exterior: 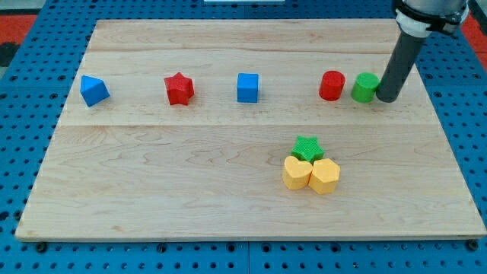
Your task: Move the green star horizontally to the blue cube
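The green star (pixel 307 148) lies right of the board's middle, touching two yellow blocks below it. The blue cube (pixel 247 87) stands in the upper row, up and to the left of the star. My tip (pixel 386 98) is at the upper right, touching or nearly touching the right side of a green cylinder (pixel 365 87), far from the star.
The upper row also holds a blue angular block (pixel 94 90), a red star (pixel 179 89) and a red cylinder (pixel 332 85). A yellow heart-like block (pixel 297 173) and a yellow hexagon-like block (pixel 325 176) sit under the green star. The wooden board (pixel 152 183) lies on a blue pegboard.
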